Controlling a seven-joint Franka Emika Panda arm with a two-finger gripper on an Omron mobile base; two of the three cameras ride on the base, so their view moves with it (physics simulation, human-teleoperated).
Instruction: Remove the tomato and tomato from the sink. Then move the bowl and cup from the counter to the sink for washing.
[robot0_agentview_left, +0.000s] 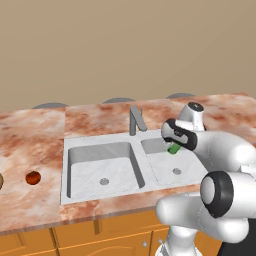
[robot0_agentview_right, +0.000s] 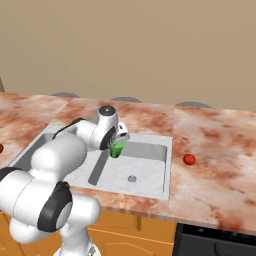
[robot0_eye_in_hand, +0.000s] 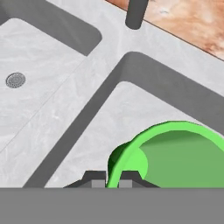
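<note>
My fingers (robot0_eye_in_hand: 113, 180) pinch the rim of the green cup (robot0_eye_in_hand: 175, 153) tight. I hold it above the sink (robot0_agentview_right: 150, 172), in the middle of the right base view. If I let go from this high, the cup could bounce or tip and roll in the basin.

Green cup (robot0_agentview_right: 117, 149) held tilted over the sink's (robot0_agentview_right: 150, 172) right basin

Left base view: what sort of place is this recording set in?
A simulated kitchen, most likely: a double-basin sink with a faucet is set into a marbled counter over orange wooden cabinets.
</note>
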